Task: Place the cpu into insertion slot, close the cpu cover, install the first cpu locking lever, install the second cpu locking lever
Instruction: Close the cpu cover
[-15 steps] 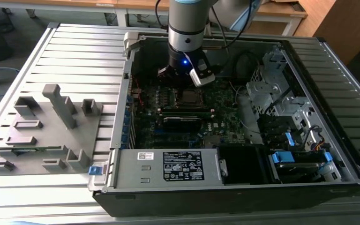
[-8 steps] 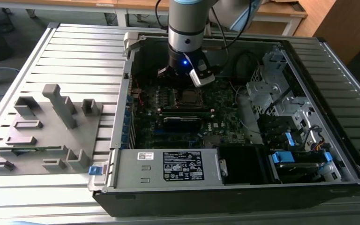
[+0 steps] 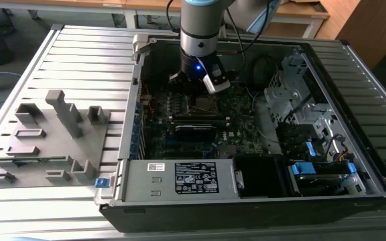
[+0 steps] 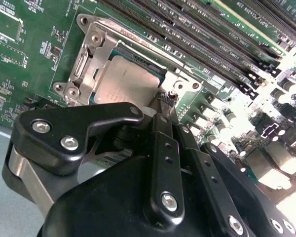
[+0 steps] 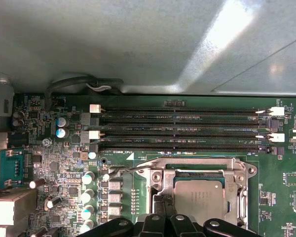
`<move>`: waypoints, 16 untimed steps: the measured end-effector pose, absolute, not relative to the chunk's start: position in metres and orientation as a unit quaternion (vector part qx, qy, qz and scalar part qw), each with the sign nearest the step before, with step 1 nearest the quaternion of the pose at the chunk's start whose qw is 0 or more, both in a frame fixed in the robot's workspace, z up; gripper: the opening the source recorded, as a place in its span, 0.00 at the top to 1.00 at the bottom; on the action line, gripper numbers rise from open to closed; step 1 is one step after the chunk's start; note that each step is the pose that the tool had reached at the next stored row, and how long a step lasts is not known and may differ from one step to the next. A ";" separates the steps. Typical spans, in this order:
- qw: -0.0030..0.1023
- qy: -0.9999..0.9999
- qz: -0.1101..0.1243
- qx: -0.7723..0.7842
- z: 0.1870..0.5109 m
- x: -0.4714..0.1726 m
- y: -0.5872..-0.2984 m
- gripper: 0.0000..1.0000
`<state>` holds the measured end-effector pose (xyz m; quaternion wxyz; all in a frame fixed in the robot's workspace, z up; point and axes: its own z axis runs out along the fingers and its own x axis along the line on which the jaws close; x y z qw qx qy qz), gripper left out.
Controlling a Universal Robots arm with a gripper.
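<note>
The cpu [image 4: 126,81] [image 5: 200,195], a dull grey square, lies in the insertion slot [image 3: 204,104] on the green motherboard. The silver cpu cover [image 4: 91,54] [image 5: 197,168] is folded down flat around it, and the chip shows through its window. A thin wire locking lever [image 5: 126,169] runs along the socket's edge, and its end [image 4: 171,95] sits right by my fingertips. My gripper [image 4: 164,106] [image 5: 164,201] [image 3: 198,94] hangs low at the socket's side. Its black fingers are pressed together, with nothing visibly between them.
Long black memory slots [image 5: 182,131] [image 4: 212,34] run beside the socket. The grey case wall [image 5: 113,39] rises just behind them. A drive cage [image 3: 293,100] and power supply [image 3: 179,178] crowd the case. A grey fixture tray [image 3: 45,140] stands outside on the slatted table.
</note>
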<state>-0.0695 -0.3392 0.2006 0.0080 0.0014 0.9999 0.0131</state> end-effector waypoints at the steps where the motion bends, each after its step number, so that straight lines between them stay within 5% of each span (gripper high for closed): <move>1: 0.008 1.000 0.013 0.001 0.201 -0.070 -0.339 0.90; 16: 0.008 1.000 0.013 0.001 0.206 -0.070 -0.339 0.90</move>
